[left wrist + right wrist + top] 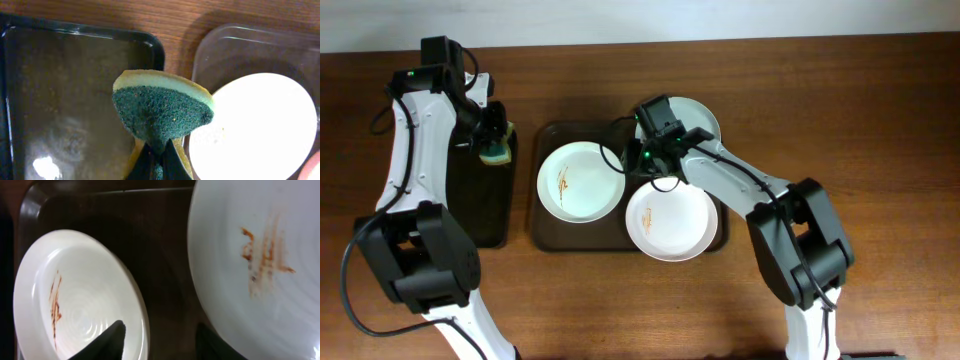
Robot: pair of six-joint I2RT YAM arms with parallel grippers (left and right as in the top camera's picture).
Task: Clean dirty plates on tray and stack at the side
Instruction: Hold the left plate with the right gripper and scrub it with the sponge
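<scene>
The brown tray [548, 232] holds three plates. A white plate [582, 180] with an orange-brown smear lies on its left. A second smeared white plate [670, 222] lies front right. The pale blue-green plate [705, 112] at the back right is mostly hidden under my right arm. My right gripper [640, 150] is open and empty, low over the tray between the white plate [75, 295] and the smeared blue-green plate [260, 255]. My left gripper [492, 140] is shut on a green-and-yellow sponge [162, 110], held above the black tray's right edge.
A narrow black tray [485, 205] lies left of the brown tray, seen wet and shiny in the left wrist view [75, 100]. Bare wooden table [880, 120] surrounds both trays.
</scene>
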